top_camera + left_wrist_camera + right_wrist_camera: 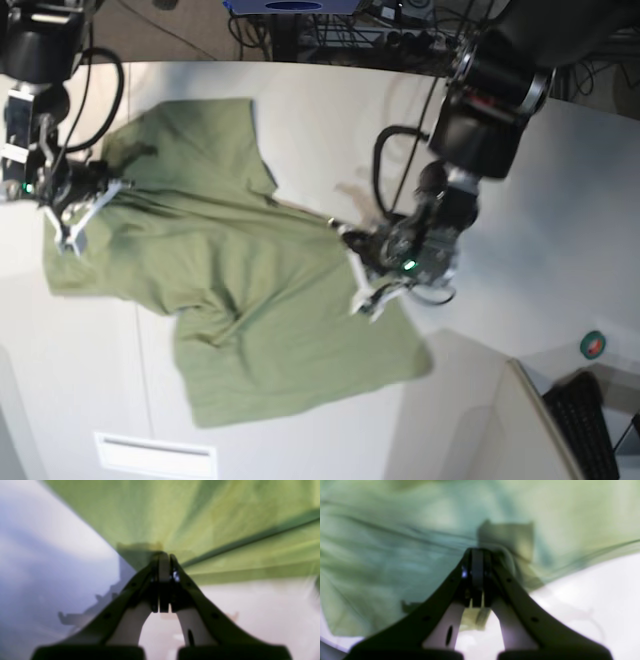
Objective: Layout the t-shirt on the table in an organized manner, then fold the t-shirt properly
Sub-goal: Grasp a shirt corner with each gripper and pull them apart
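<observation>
No readable text, label, brand, number or sign shows anywhere.

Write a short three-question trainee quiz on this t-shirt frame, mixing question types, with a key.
1. True or false: both grippers are shut on the t-shirt.
2. Which gripper holds the shirt's edge nearer the keyboard? A) left gripper B) right gripper
3. Fill in: the shirt lies wrinkled on the ___.

Key: 1 true; 2 A; 3 table.
</observation>
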